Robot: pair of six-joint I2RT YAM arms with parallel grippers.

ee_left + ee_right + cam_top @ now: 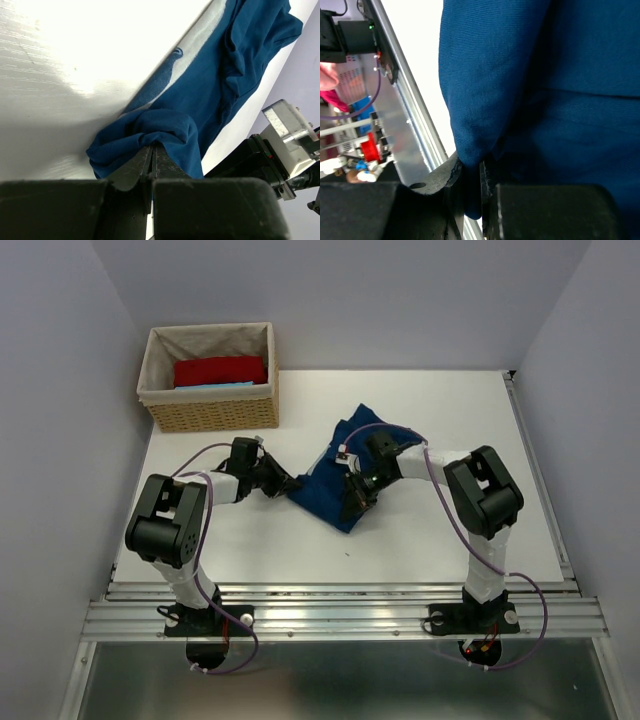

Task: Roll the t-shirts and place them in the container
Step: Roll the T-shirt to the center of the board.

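Observation:
A crumpled navy-blue t-shirt (320, 490) lies mid-table between my two arms. My left gripper (290, 483) is shut on a bunched fold at the shirt's left edge; in the left wrist view the cloth (215, 75) wraps over the closed gripper tips (152, 146). My right gripper (355, 502) is shut on the shirt's near right edge. In the right wrist view a fold of the blue cloth (545, 75) is pinched in that gripper (472, 170). A folded red cloth (220, 370) and a light-blue piece (215, 386) lie in the basket.
The wicker basket (210, 412) with a pale liner stands at the table's back left corner. A metal rail (340, 592) runs along the near edge, and walls close in on the left, right and back.

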